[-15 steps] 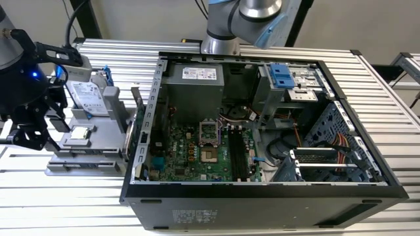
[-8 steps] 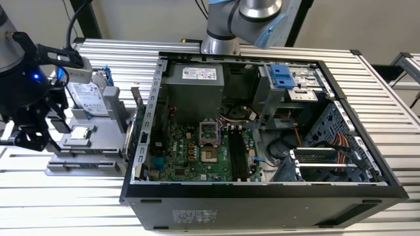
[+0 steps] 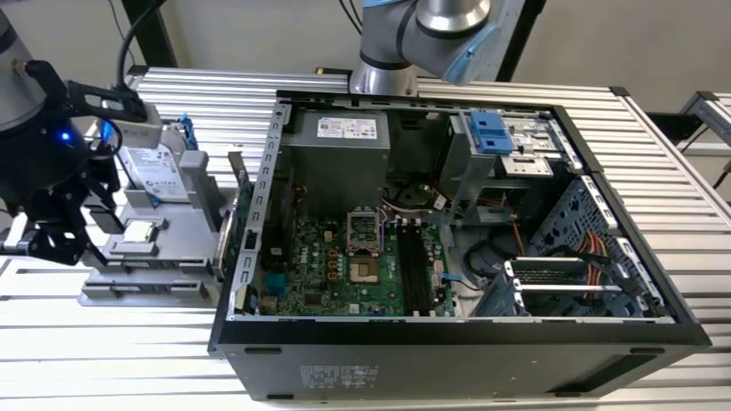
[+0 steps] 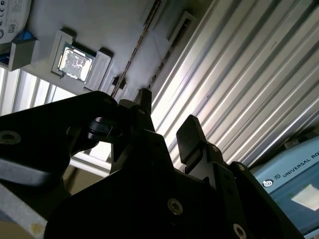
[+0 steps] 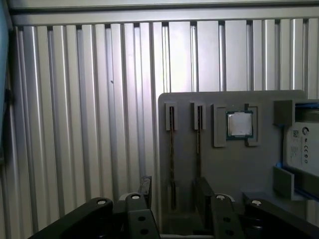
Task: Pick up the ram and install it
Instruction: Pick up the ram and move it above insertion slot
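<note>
End effector (image 5: 173, 193) open, fingers apart, nothing gripped, low over grey parts tray (image 5: 234, 172) on ribbed metal worktop (image 5: 75, 124), ram (image 5: 172, 149) on edge in tray slot, in line w/ gap btw fingers in first wrist view, CPU (image 5: 239, 124) nearby, open PC case (image 3: 457, 342) at exterior view's right.

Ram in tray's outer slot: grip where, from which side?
Pinch the ram at its exposed top edge, mid-length, across the flat faces, straight down. It stands on edge in a narrow slot of the gray tray, so likely only that edge is free.
</note>
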`<move>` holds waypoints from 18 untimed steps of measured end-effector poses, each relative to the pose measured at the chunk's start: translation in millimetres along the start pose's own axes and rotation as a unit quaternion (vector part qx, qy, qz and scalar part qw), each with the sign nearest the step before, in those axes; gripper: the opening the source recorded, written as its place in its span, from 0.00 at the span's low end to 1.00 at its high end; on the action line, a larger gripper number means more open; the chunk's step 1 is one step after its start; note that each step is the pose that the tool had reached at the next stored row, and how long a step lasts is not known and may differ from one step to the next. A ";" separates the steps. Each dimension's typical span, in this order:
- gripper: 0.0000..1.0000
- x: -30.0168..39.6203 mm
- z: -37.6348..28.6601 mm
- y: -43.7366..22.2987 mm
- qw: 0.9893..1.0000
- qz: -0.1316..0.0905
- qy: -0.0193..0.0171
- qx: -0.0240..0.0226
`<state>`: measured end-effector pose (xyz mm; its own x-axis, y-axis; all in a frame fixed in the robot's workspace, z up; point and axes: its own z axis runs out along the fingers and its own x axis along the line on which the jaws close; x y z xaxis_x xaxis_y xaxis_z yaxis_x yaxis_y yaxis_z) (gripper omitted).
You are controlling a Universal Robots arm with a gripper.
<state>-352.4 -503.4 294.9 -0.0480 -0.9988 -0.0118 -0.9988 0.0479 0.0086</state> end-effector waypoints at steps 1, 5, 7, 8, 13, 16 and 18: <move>1.00 0.0 0.4 0.0 1.000 0.000 0.000 0.000; 1.00 0.0 1.7 0.0 1.000 0.000 0.000 0.000; 1.00 0.0 2.3 0.0 1.000 0.000 0.000 0.000; 1.00 0.0 2.7 0.0 1.000 0.000 0.000 0.000; 1.00 0.1 4.2 0.0 1.000 0.000 0.000 0.000; 1.00 0.1 4.9 0.0 1.000 0.000 0.000 0.000; 1.00 0.1 5.5 -0.1 1.000 0.000 0.000 0.000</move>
<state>-352.4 -503.4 289.4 -0.0480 -0.9988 -0.0119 -0.9988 0.0479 0.0085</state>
